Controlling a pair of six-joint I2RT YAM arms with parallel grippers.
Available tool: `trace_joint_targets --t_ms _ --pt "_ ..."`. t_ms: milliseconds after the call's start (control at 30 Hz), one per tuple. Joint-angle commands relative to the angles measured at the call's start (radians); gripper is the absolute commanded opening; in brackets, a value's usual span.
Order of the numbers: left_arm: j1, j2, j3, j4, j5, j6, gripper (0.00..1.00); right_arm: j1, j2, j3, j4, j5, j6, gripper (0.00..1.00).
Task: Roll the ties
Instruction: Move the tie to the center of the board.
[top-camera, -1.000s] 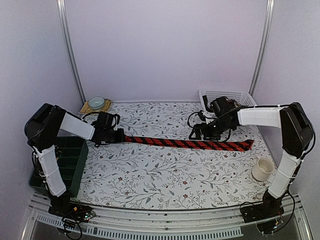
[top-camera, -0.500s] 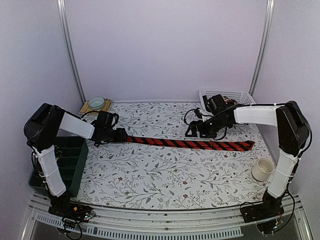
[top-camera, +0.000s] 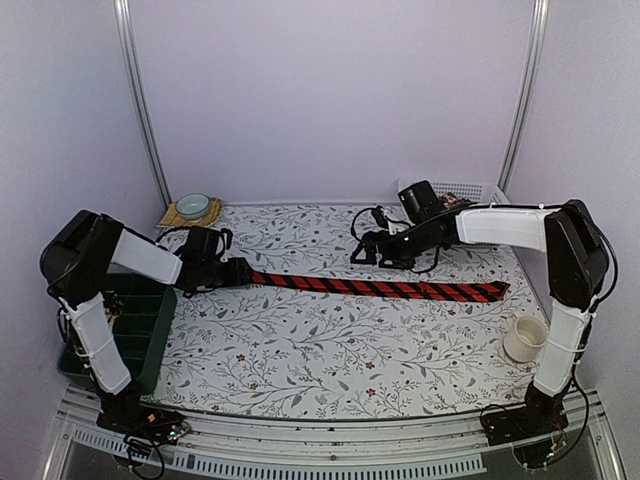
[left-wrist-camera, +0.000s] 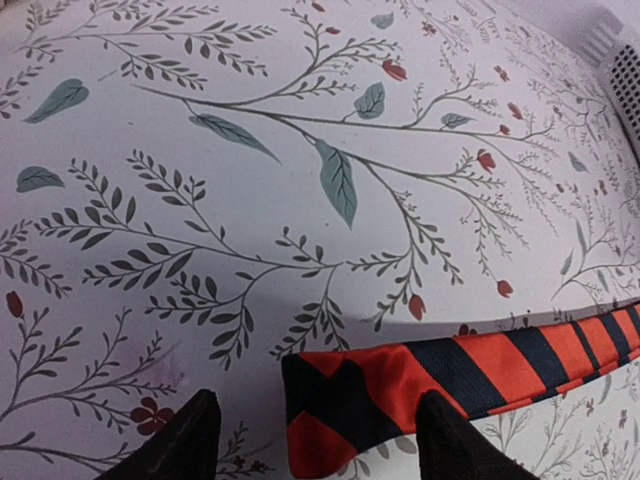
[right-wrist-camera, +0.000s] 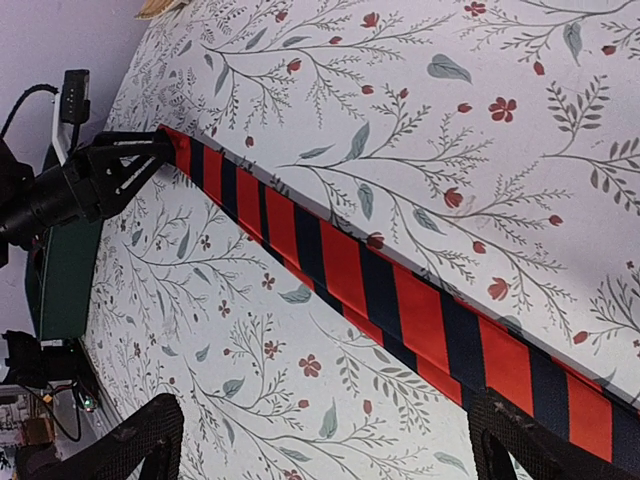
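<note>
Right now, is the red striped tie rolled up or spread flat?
Spread flat. The tie lies as one long straight strip across the flowered table, no coil at either end.

Top external camera: fixed high behind both arm bases, facing the back wall, covering the whole surface (top-camera: 300, 345). Left wrist camera: low and very close over the narrow end of the tie (left-wrist-camera: 400, 385). Right wrist camera: higher, rolled sideways, looking along the same tie toward that end.
</note>
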Motion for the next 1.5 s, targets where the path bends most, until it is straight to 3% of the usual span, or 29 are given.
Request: trace_joint_targets --t_ms 0,467,567,700,800,1067,1467 --pt "0.019 -0.018 -0.029 0.109 0.103 -0.062 0.66 0.030 0.092 0.052 0.028 -0.040 0.039 1.00" --pt "0.057 0.058 -0.070 0.192 0.202 -0.147 0.52 0.038 0.096 0.051 0.047 -0.059 0.057 1.00" --pt "0.058 0.070 -0.064 0.199 0.222 -0.161 0.41 0.040 0.098 0.052 0.050 -0.060 0.057 0.99" --pt "0.057 0.073 -0.051 0.184 0.222 -0.169 0.10 0.041 0.112 0.061 0.052 -0.071 0.056 0.96" --pt "0.054 0.057 -0.043 0.153 0.182 -0.164 0.01 0.047 0.126 0.077 0.051 -0.079 0.061 0.94" --pt "-0.012 0.023 0.012 0.029 -0.017 -0.107 0.00 0.074 0.164 0.147 0.039 -0.090 0.079 0.93" --pt "-0.168 0.108 0.170 -0.205 -0.362 -0.058 0.00 0.078 0.216 0.188 0.037 -0.072 0.095 0.93"
